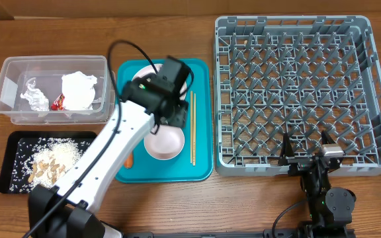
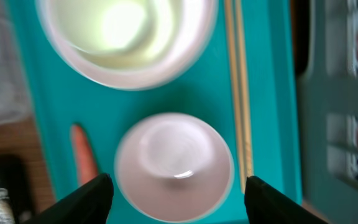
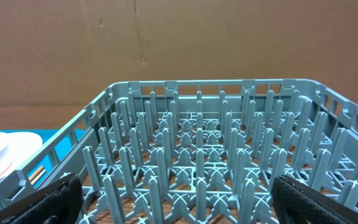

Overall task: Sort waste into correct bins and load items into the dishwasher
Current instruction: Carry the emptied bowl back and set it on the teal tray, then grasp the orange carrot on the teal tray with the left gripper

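Your left gripper (image 2: pixel 178 186) hangs over the teal tray (image 1: pixel 200 165), jaws spread wide and free, one finger on each side of the near bowl (image 2: pixel 174 167). A second bowl (image 2: pixel 129 37) sits by the tray's far edge, so that makes two. Two chopsticks (image 1: pixel 192 129) lie side by side along its right edge, and one carrot (image 1: pixel 129 160) piece lies at its near left corner. At the table's (image 1: pixel 190 205) far left, the tub (image 1: pixel 5 86) holds two tissue (image 1: pixel 79 89) lumps and one wrapper (image 1: pixel 57 102). The black tray (image 1: pixel 6 186) carries rice (image 1: pixel 65 151) and peanuts (image 1: pixel 45 168), too many to count. Your right gripper (image 1: pixel 305 155) stands open at the near edge of the one rack (image 1: pixel 295 22)
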